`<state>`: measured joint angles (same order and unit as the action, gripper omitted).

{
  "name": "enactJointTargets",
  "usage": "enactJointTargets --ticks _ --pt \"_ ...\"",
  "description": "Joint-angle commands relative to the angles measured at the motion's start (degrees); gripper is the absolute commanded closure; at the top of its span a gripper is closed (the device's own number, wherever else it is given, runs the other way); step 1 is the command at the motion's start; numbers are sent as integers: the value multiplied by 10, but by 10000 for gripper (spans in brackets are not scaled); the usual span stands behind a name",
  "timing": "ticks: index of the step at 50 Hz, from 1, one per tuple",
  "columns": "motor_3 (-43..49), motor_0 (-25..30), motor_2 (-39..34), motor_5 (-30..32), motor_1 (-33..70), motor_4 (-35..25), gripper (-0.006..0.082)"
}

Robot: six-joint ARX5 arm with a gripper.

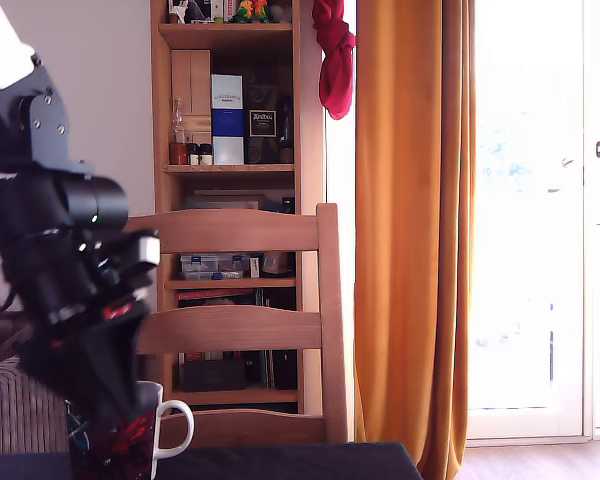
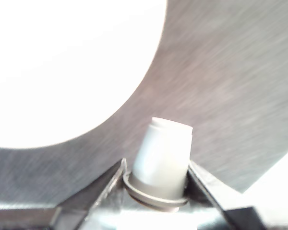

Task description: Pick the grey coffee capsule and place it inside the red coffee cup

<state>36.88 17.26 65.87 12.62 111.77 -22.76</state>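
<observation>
The grey coffee capsule [image 2: 161, 155] is small and tapered, with a flanged rim. My gripper [image 2: 156, 167] is shut on it, one dark finger on each side. The capsule hangs over a grey surface, beside a large, washed-out white round area that I cannot identify. In the exterior view the black arm reaches down at the left, and its lower end [image 1: 108, 395] is just above and against the red coffee cup [image 1: 130, 445]. The cup has a red and dark pattern and a white handle [image 1: 177, 428]. The capsule is hidden in that view.
The cup stands on a dark table [image 1: 300, 462] at the exterior view's bottom edge. A wooden chair [image 1: 242, 320] is right behind it, with a bookshelf [image 1: 230, 150] farther back. An orange curtain [image 1: 415, 230] and a bright window fill the exterior view's right.
</observation>
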Motion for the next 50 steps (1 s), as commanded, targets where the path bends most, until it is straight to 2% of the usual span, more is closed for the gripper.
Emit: enactJointTargets --ticks 1,11,21,33,40,44,50 --pt "-3 2 20 -7 -12 -9 569" --pt "-13 2 62 -13 -12 -2 569" --pt "-34 0 70 -17 -12 92 569" --pt "-21 0 70 -28 -12 142 569" --pt "-7 0 70 -38 -12 150 566" --pt "-3 0 70 -52 -12 161 513" --pt "8 0 70 -53 -12 183 334"
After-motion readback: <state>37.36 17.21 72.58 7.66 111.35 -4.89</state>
